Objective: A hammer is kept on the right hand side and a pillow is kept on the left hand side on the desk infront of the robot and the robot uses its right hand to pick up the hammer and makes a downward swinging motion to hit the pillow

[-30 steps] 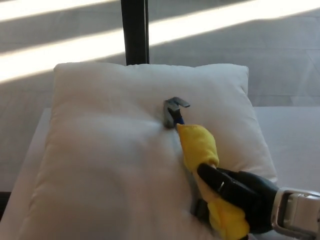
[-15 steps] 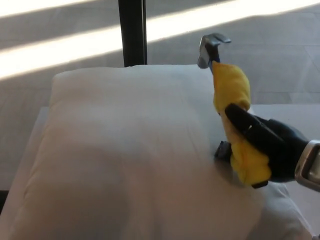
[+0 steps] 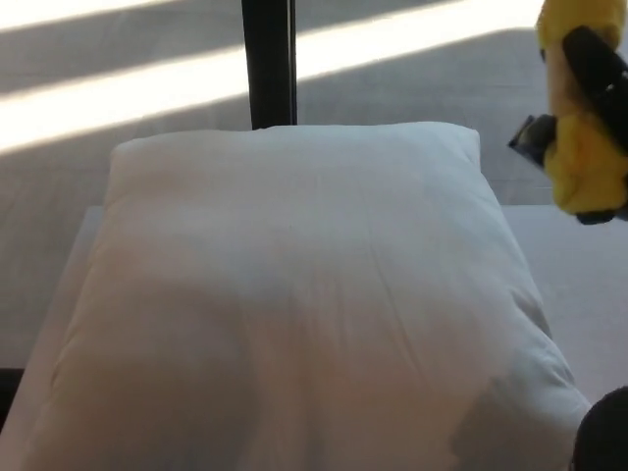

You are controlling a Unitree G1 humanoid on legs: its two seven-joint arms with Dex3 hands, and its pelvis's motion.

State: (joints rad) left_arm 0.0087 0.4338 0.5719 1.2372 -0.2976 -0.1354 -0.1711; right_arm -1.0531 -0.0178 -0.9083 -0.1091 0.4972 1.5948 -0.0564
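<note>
Here the right hand [image 3: 601, 69] is raised at the top right corner of the head view, well above and to the right of the pillow [image 3: 294, 294]; its black fingers [image 3: 594, 49] are wrapped around the hammer [image 3: 579, 147], closed firmly on the handle, which is covered in yellow padding; only that yellow part and a small dark bit at its left side show, since the hammer's head runs out of the top of the picture and cannot be seen. The pillow lies broad and white across the counter [image 3: 579, 265], filling most of the view, its surface smooth apart from faint creases; a dark post [image 3: 268, 59] stands behind it, with bands of sunlight on the floor beyond. The left hand is not in view; a dark shape at the bottom right corner is too cut off to identify.

Judging by the pose, the hammer is picked up and the step in hand is carrying it away from the pillow, the tool held high; the next move calls for bringing the arm farther away from the pillow, with the grip kept tight so the padded handle does not slip.
</note>
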